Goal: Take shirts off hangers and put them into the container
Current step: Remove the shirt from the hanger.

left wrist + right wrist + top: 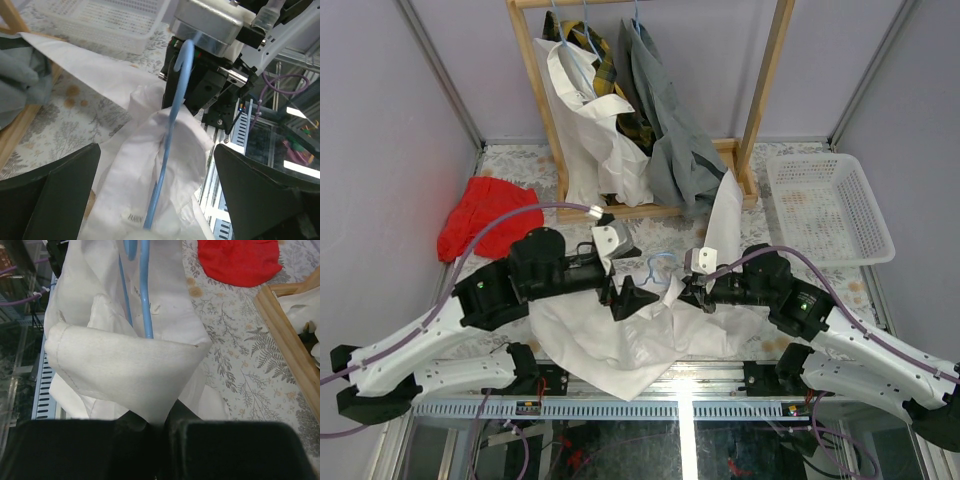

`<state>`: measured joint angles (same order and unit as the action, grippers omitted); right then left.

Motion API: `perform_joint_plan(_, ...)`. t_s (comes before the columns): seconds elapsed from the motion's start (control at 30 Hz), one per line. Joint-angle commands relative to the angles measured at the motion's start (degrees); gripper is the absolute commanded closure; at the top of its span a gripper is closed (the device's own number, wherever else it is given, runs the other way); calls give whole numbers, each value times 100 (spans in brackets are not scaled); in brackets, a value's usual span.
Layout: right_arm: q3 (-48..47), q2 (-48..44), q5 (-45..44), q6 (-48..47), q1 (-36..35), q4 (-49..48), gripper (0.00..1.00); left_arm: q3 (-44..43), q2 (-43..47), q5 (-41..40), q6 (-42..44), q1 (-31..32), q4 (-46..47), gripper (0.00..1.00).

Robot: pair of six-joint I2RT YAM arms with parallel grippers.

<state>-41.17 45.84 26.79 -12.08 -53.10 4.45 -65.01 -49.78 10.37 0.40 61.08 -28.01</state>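
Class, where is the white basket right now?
In the top view, the white basket sits on the right side, beside the wooden rack and its right post.

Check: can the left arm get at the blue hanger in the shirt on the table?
Probably yes: the left gripper hangs open with the hanger running bare between its fingers, over the white shirt the right gripper pinches.

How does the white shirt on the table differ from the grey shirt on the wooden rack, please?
The white shirt lies crumpled on the table; the grey shirt hangs from the wooden rack. The right gripper has its jaws shut on the white shirt's cloth; no gripper touches the grey shirt. Shared: each has a light-blue hanger in it, the white shirt's, the grey shirt's, and neither is in the white basket.
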Motion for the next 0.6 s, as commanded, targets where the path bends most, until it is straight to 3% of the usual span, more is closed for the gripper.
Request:
perform_joint_plan(0.0, -49, -110, 354, 341, -3, -358, 100, -188, -353, 543, -264, 15, 537, 8)
perform_joint_plan(0.1, 37, -165, 345, 341, -5, -393, 100, -6, -330, 373, -535, 15, 921, 14)
perform_joint_plan(0.27, 177, -274, 304, 380, 1, -492, 100, 481, -69, 247, -1014, 16, 1777, 36)
perform_joint_plan(0.37, 238, -309, 308, 426, 1, -575, 100, 625, 32, 116, -1108, 16, 1884, 44)
perform_joint_plan(0.47, 265, -321, 363, 467, -3, -661, 100, 582, -11, 173, -1044, 16, 1756, 61)
perform_joint_plan(0.57, 280, -322, 455, 514, 1, -739, 100, 590, -106, 278, -1076, 18, 1802, 58)
